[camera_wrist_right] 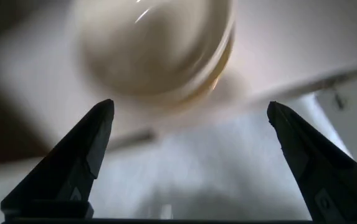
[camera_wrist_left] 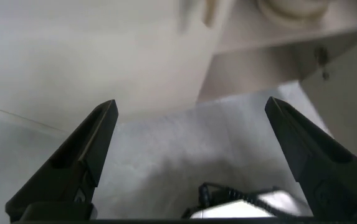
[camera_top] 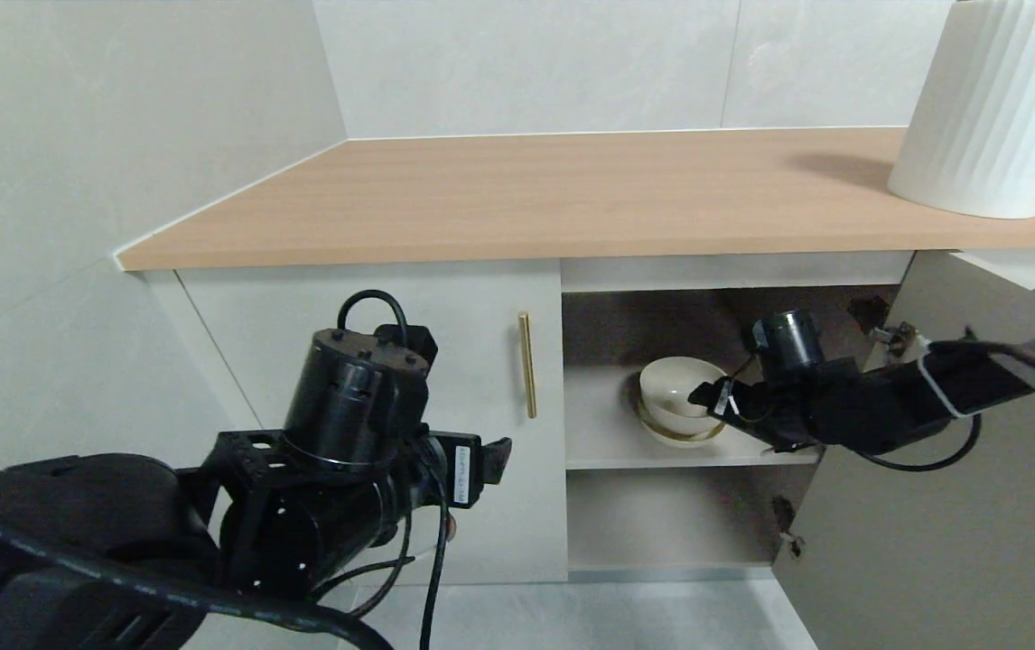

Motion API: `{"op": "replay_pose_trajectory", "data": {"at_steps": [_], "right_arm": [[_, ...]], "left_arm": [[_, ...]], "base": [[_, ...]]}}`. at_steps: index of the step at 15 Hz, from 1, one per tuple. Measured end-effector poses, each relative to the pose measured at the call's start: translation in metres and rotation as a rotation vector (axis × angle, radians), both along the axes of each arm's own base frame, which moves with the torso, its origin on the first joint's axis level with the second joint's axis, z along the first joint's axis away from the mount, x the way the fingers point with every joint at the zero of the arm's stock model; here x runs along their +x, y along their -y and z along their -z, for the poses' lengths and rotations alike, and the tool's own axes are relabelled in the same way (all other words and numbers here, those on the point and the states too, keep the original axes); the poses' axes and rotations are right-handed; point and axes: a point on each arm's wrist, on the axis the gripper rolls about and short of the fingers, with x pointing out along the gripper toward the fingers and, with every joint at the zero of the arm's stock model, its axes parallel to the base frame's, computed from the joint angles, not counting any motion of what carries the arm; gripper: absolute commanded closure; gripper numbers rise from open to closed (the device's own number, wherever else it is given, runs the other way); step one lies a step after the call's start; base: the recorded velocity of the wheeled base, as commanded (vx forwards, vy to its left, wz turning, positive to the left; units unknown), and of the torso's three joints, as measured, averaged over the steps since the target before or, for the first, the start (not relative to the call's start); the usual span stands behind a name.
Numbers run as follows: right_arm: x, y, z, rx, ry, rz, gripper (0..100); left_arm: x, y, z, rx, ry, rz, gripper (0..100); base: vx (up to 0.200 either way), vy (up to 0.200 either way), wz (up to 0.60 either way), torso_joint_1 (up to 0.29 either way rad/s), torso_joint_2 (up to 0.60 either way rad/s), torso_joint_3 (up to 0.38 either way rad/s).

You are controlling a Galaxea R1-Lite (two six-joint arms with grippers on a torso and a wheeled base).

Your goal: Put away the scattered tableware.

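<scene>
Head view shows the bowl (camera_top: 676, 393) seated on the cabinet shelf (camera_top: 599, 438), resting unsupported. Right gripper (camera_top: 705, 397), at its 3 o'clock, has jaws spread wide, empty. Left gripper (camera_wrist_left: 190, 104) hangs low at 8 o'clock, jaws wide, empty, probably keeping the opening unobstructed.
</scene>
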Motion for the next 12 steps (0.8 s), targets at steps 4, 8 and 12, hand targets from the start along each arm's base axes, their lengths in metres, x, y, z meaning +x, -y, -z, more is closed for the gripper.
{"op": "replay_pose_trajectory", "data": {"at_steps": [4, 8, 12], "right_arm": [[-0.076, 0.007, -0.054, 0.030, -0.035, -0.157, 0], [-0.151, 0.018, -0.066, 0.002, -0.042, -0.274, 0], [-0.177, 0.014, -0.069, -0.024, -0.017, -0.313, 0]], "left_arm": [[0.000, -0.043, -0.012, -0.027, 0.015, -0.101, 0], [-0.015, -0.079, -0.005, -0.027, -0.025, -0.165, 0], [-0.017, -0.081, -0.009, -0.039, -0.008, -0.165, 0]], "base": [[0.000, 0.000, 0.00, 0.000, 0.00, 0.000], [0.000, 0.000, 0.00, 0.000, 0.00, 0.000], [-0.100, 0.000, 0.00, 0.004, 0.00, 0.001]]}}
